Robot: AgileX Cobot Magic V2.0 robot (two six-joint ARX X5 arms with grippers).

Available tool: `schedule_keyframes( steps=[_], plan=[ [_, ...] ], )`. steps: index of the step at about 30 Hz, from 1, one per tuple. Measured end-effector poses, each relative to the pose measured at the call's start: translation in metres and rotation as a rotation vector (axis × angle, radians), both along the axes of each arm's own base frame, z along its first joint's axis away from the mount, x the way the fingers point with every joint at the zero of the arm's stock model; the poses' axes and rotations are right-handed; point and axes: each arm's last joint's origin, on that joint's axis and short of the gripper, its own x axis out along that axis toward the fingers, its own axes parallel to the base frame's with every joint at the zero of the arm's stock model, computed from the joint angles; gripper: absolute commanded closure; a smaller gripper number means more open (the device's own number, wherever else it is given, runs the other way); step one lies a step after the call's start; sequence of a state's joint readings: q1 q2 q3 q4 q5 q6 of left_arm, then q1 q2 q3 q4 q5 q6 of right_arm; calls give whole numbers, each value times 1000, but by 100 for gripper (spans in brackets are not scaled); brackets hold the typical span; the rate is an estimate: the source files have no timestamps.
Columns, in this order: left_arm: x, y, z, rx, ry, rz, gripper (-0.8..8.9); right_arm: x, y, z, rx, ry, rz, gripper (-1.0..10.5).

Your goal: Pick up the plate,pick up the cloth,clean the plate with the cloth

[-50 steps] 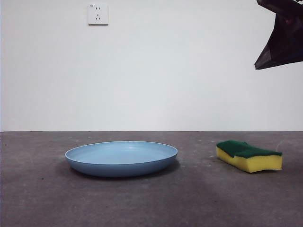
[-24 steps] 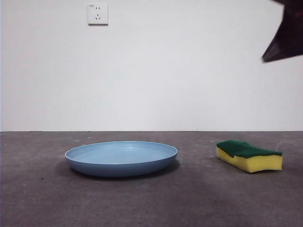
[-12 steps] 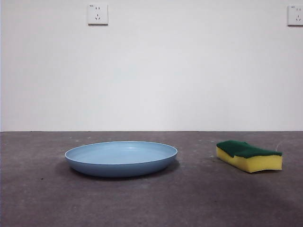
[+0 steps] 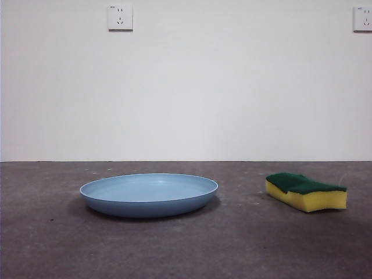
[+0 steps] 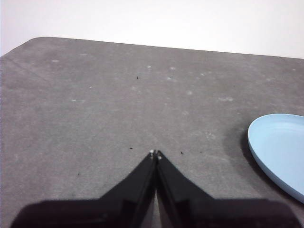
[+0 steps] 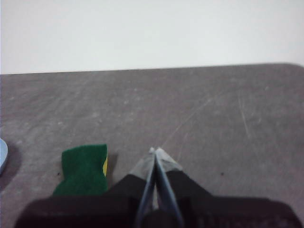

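The light-blue plate lies flat on the dark table, left of centre in the front view; its edge shows in the left wrist view. The cloth, a yellow sponge with a green scouring top, rests to the right of the plate, and the right wrist view shows it from above. My left gripper is shut and empty, well off to the plate's side. My right gripper is shut and empty too, well above the table and not touching the cloth. Neither arm appears in the front view.
White wall behind the table carries two sockets. The grey table runs bare in front of the plate and the sponge. Its rounded far corners show in both wrist views.
The dark arm tip at the top right of the front view has moved sideways out of the picture, uncovering the right socket. Plate and sponge have not moved.
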State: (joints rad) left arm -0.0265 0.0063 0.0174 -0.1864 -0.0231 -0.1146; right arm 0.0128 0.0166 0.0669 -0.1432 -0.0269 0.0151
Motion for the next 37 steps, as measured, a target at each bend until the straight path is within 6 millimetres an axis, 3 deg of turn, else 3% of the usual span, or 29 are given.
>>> schedule_keyframes(
  steps=[9, 19, 37],
  plan=[
    [0, 0, 0, 0, 0, 0, 814, 2, 0, -19, 62, 72, -8, 946],
    [0, 0, 0, 0, 0, 0, 814, 2, 1, -19, 151, 77, -1, 946],
    [0, 0, 0, 0, 0, 0, 814, 2, 1, -19, 158, 78, -2, 946]
  ],
)
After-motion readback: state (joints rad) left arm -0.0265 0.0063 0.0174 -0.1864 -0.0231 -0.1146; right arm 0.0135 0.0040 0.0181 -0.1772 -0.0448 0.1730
